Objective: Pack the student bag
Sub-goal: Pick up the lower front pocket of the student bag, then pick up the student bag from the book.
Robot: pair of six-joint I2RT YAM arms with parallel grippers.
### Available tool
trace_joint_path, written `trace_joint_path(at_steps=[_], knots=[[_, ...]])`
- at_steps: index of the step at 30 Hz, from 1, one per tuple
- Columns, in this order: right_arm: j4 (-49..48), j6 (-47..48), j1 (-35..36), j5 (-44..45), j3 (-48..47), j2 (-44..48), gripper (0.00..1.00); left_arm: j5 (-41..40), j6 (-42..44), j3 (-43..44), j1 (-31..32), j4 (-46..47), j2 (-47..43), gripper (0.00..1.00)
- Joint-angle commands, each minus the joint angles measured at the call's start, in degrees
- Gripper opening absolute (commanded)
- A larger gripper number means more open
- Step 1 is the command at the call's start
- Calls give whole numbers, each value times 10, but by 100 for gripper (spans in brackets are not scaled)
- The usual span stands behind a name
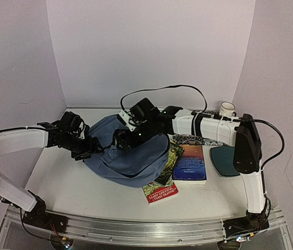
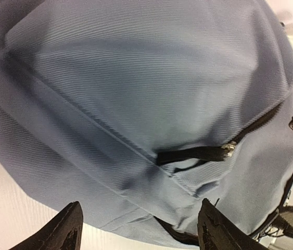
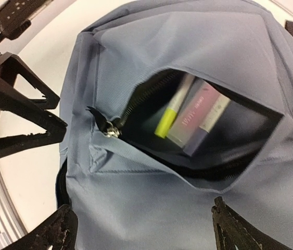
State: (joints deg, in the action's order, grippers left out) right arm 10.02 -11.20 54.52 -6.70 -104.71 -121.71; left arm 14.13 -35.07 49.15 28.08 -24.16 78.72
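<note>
The slate-blue student bag (image 1: 128, 156) lies in the middle of the table. My left gripper (image 1: 86, 151) is open at its left side; in the left wrist view its fingers (image 2: 63, 232) straddle the bag's fabric (image 2: 136, 94) near a zipper pull (image 2: 228, 149). My right gripper (image 1: 123, 139) is open above the bag. In the right wrist view it (image 3: 143, 232) hovers over the unzipped front pocket (image 3: 214, 135), which holds a yellow highlighter (image 3: 169, 117) and a pink-purple box (image 3: 201, 117). Its zipper pull (image 3: 110, 130) sits at the pocket's left end.
A red book (image 1: 162, 190) lies partly under the bag's right edge. A blue book (image 1: 190, 164) and a patterned one (image 1: 198, 139) lie to the right, then a dark teal pad (image 1: 224, 160). A white cup (image 1: 228, 109) stands at the back right.
</note>
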Motion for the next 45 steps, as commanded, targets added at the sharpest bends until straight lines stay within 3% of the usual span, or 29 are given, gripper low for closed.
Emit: trace_joint_path(at_steps=[1, 9, 14, 18, 23, 33, 45], knots=[[16, 78, 8, 7, -51, -43, 90, -27, -85, -11, -8, 7, 0, 78], [16, 148, 8, -24, -128, -117, 87, -26, -121, 4, -16, 43, 37, 80], [16, 154, 7, -34, -144, -152, 79, -14, -136, -2, -20, 59, 49, 80], [16, 144, 7, -49, -152, -158, 48, 10, -166, -29, -23, 97, 49, 80], [-11, 84, 8, -67, -122, -115, 0, 20, -214, -72, -35, 145, 12, 80], [-88, 26, 9, -86, -50, -52, 0, 42, -301, -135, -62, 238, -49, 78], [-152, -17, 36, -92, 2, -9, 0, 74, -348, -138, -61, 306, -21, 74]])
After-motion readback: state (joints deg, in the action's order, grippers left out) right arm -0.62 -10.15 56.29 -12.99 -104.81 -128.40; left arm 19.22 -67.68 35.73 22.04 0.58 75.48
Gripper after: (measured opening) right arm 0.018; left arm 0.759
